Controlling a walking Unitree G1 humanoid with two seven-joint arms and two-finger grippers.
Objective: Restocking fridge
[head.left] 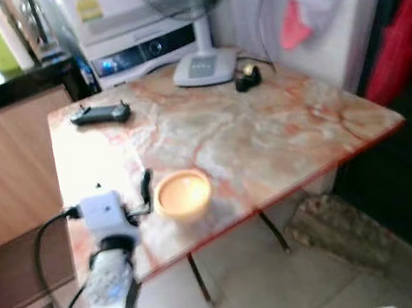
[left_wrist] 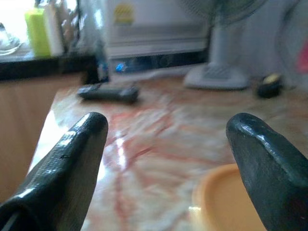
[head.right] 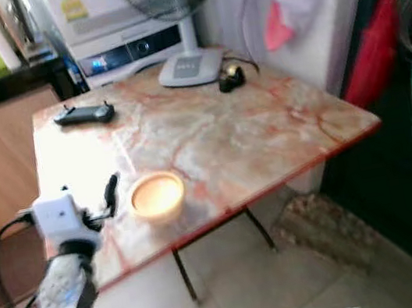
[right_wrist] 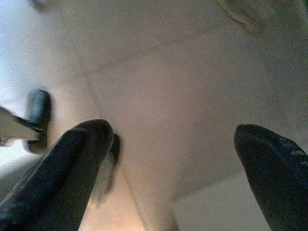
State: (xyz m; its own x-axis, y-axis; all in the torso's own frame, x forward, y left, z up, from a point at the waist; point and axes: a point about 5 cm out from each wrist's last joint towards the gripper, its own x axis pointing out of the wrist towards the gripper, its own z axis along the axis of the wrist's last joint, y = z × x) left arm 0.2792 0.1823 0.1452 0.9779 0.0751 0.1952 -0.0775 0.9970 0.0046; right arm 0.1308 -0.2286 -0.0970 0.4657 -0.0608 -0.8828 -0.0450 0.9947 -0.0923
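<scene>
A round orange-yellow open bowl stands near the front edge of the pink marble table [head.left: 266,136]. My left gripper [head.left: 145,198] hovers over the table's front left part, just left of the bowl, and is open. In the left wrist view its two black fingers [left_wrist: 72,159] stand wide apart with nothing between them, and the bowl [left_wrist: 226,204] lies just ahead, by one fingertip. My right gripper [right_wrist: 173,159] hangs open over the pale floor tiles [right_wrist: 168,86].
A black remote [head.left: 100,115], a fan base [head.left: 203,67] and a small black-and-yellow object [head.left: 247,77] lie at the table's far side. A white appliance [head.left: 129,24] stands behind it. A wooden counter [head.left: 3,172] is at the left, and a mat [head.left: 337,231] lies on the floor at the right.
</scene>
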